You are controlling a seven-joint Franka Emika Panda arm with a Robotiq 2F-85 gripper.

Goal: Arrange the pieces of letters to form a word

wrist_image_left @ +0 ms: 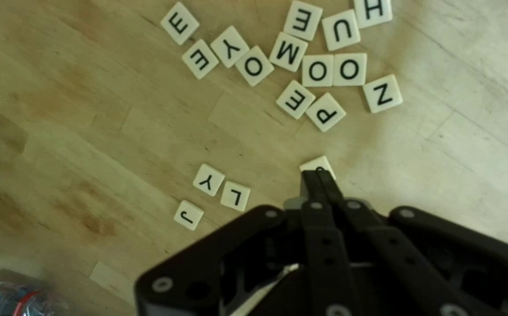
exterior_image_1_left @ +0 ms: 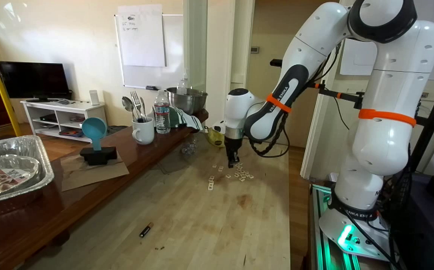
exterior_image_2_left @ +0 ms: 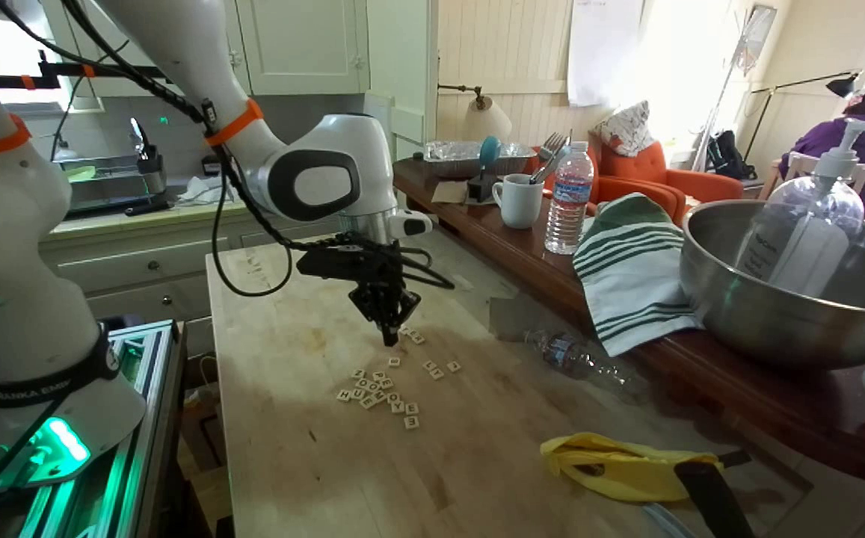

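Stained tabletop, lower centre of an exterior view; television, upper left. Wrist view: letter pieces, mostly upper centre; tool, lower right, pressed together.

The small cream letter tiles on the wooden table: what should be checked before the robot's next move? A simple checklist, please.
1. Black gripper open, if it should pinch a tile: not ok, it is shut.
2. Whole letter visible, in the wrist view, on the partly hidden square cream tile: not ok, the gripper covers part.
3. Gripper touching that tile: not ok, it is above the tile.
4. Square cream L tile face up: ok.
5. Square cream J tile touching the L tile: not ok, they lie apart.
6. Clear plastic bottle lying away from the gripper: ok.
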